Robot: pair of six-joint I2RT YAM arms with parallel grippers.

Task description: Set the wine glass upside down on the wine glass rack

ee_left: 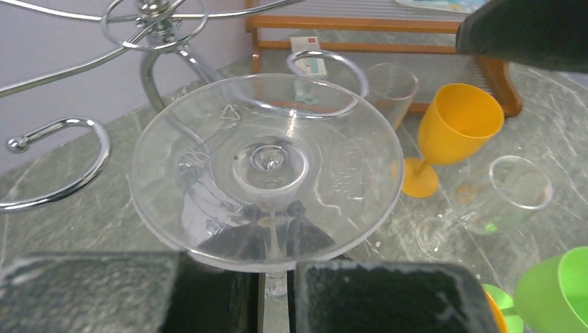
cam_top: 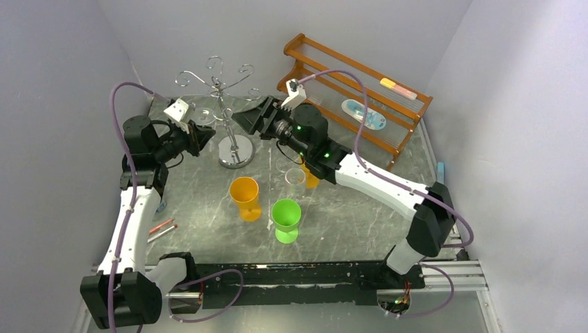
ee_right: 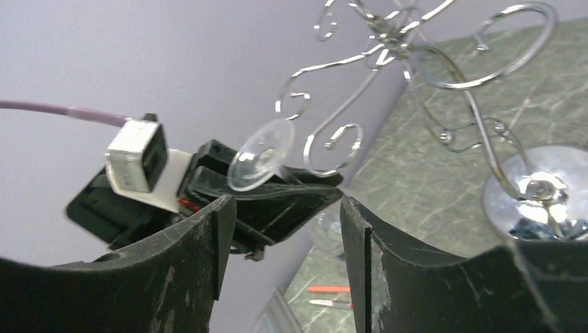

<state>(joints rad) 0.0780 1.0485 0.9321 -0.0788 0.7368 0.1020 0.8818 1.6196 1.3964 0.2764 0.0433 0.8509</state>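
My left end effector point(ee_left: 275, 288) pinches wine glass point(ee_left: 267, 166) stem beside rack point(cam_top: 234, 149); my right end effector point(ee_right: 283, 208) wide, unloaded. Orange cup point(cam_top: 246, 205) upright on bench point(cam_top: 347, 229).

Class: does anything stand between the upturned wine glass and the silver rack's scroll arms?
Nothing visible does. The wine glass, stem in the left gripper, is beside the scroll arms of the rack; the right gripper, open, is past the pole.

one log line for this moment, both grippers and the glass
left gripper: shut on wine glass stem, glass inverted | right gripper: open, empty | wine glass rack: glass beside its arms, not hung
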